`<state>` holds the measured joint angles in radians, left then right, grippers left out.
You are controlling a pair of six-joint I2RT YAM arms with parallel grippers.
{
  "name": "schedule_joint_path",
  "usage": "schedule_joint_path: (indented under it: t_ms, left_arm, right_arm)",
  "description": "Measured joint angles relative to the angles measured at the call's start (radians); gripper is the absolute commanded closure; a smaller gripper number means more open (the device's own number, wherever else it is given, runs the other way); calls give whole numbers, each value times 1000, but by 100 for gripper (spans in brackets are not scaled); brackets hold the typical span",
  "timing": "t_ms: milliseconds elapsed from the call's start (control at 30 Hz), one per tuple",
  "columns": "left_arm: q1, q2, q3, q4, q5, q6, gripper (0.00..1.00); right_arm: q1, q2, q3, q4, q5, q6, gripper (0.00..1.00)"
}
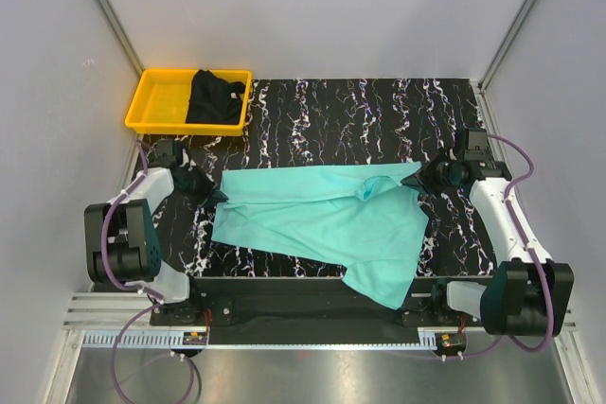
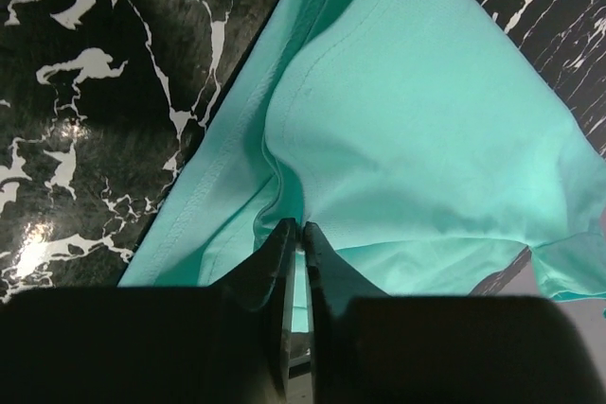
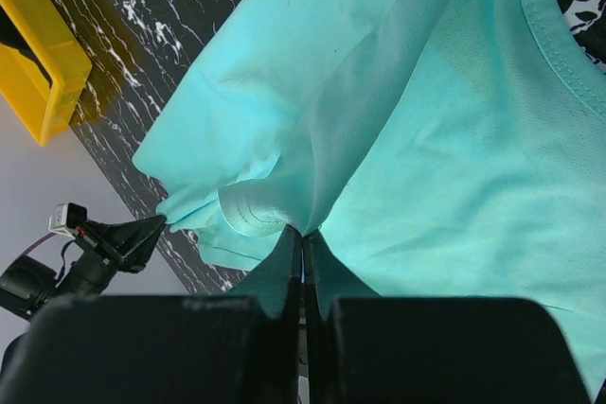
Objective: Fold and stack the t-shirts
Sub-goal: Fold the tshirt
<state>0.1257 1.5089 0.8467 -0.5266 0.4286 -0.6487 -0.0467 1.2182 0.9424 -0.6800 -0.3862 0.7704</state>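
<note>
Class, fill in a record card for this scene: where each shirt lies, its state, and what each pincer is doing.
turquoise t-shirt: spread on the table, rumpled, not neatly folded
black t-shirt: bunched in the yellow tray at the far left
left pincer: closed on the turquoise t-shirt at its left edge
right pincer: closed on the turquoise t-shirt at its right edge, near the collar
stack: not yet made

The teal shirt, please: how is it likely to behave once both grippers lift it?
Probably floppy: the teal shirt creases and bunches where the left gripper and right gripper pinch it. Likely light, since the cloth looks thin. Its loose lower corner would probably dangle.
</note>
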Motion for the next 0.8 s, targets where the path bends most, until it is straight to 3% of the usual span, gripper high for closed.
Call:
schedule_joint_path:
  t_ms: [267,567,700,800]
  left_arm:
    - [0,17,94,-45,-15,26,100]
    - [-2,-61,519,-113,-60,50,100]
    - [-3,-99,679,-115,-58,59,100]
    - [-3,-158,760,-132,-51,80,100]
  right_arm:
    - [-3,84,62,0,11,0,100]
    - [-46,304,591,-6,58,-7,100]
    - [-52,295,769,-2,69,-16,100]
    - [-52,225,808,-4,85,-23,100]
